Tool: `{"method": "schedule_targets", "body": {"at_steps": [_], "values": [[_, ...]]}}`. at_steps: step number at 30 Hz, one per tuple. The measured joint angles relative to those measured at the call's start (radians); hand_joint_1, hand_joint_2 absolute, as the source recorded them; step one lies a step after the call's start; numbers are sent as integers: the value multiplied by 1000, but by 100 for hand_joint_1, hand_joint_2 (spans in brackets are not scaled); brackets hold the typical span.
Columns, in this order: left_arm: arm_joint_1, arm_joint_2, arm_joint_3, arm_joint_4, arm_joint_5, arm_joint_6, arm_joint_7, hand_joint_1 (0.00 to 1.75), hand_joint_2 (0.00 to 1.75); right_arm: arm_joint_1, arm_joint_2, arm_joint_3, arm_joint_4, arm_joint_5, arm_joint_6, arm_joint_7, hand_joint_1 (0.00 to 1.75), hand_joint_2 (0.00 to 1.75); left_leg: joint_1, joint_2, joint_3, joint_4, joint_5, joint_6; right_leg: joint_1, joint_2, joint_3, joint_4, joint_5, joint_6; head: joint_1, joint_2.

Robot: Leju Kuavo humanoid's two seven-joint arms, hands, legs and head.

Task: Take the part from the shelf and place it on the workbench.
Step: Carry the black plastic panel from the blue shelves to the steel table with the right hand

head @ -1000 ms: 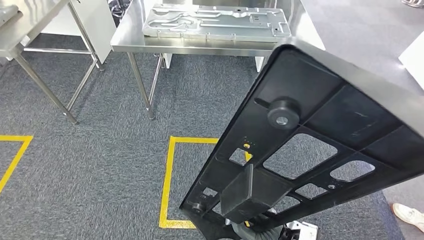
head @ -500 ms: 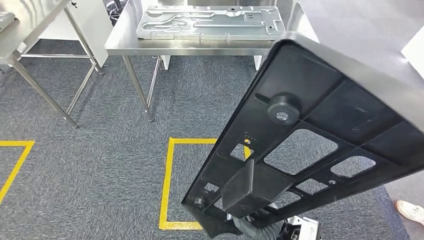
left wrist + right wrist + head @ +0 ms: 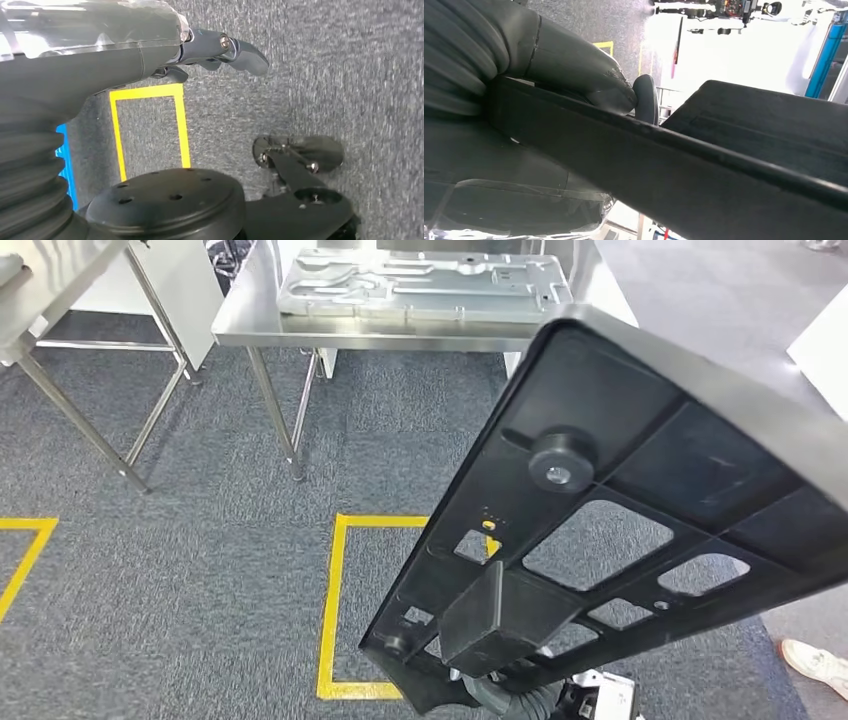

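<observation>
A large black plastic part (image 3: 620, 510), ribbed and full of cutouts, tilts across the right half of the head view with its underside toward me. My right hand (image 3: 500, 695) holds it from below at the near end and is mostly hidden by it. In the right wrist view my right hand's thumb (image 3: 574, 65) presses on the part's long edge (image 3: 684, 165). The steel workbench (image 3: 300, 332) stands ahead across the carpet. My left hand (image 3: 220, 47) hangs over the carpet, fingers loosely extended and holding nothing.
A flat silver metal plate (image 3: 420, 285) lies on the workbench. A second steel table (image 3: 60, 280) stands at the far left. Yellow tape (image 3: 333, 600) marks a square on the grey carpet. A person's shoe (image 3: 815, 660) is at the lower right.
The whole picture has swayed slightly, so the camera has moved. The black part stays in the same hold, with its near end a little lower and further left.
</observation>
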Motion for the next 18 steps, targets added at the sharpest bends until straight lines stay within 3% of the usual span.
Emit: {"method": "schedule_targets", "body": {"at_steps": [2,3,4,5,8,10,14,16,18], "values": [[1,0,1,0,-2,-7,3,0,175,0,-1,0,1,0,-2,-2,175,175,-2,1,-1,0,0,4,-2,0,-61,130,-61,6,0,0],[2,0,1,0,-4,-11,4,0,175,2,-1,0,1,2,-4,-3,175,175,-3,1,-2,0,0,4,-3,0,-84,179,-75,8,0,0],[2,0,1,0,-6,-14,4,0,175,3,0,0,1,4,-5,-2,175,175,-3,1,-2,1,0,5,-3,0,-92,195,-71,8,0,0],[3,0,1,0,-8,-16,4,0,175,5,0,0,1,5,-5,-2,175,175,-3,0,-1,1,-1,4,-3,-1,-81,172,-49,7,0,0],[2,0,2,0,-9,-19,-2,0,175,7,0,1,-5,10,-6,0,175,175,-6,-1,2,4,-4,-1,-1,-2,11,-15,40,-4,0,0],[2,0,2,0,-8,-20,-7,0,175,8,0,1,-11,12,-5,0,175,175,-9,0,0,5,-7,-11,5,-2,38,-77,51,-14,0,0],[-1,-1,3,0,-3,-25,-13,0,175,5,0,0,-14,12,-1,0,175,175,-9,1,-6,25,-25,-33,2,0,45,-91,51,-35,0,0],[-1,-1,4,0,0,-26,-14,0,175,-1,0,-1,-13,11,0,0,175,175,-6,0,-50,123,-77,-40,-1,-2,50,-96,51,-44,0,0],[0,-1,6,0,3,-27,-15,0,175,-3,0,-1,-13,10,0,0,175,175,-5,0,-116,255,-130,-45,0,-3,51,-96,49,-49,0,0]]}}
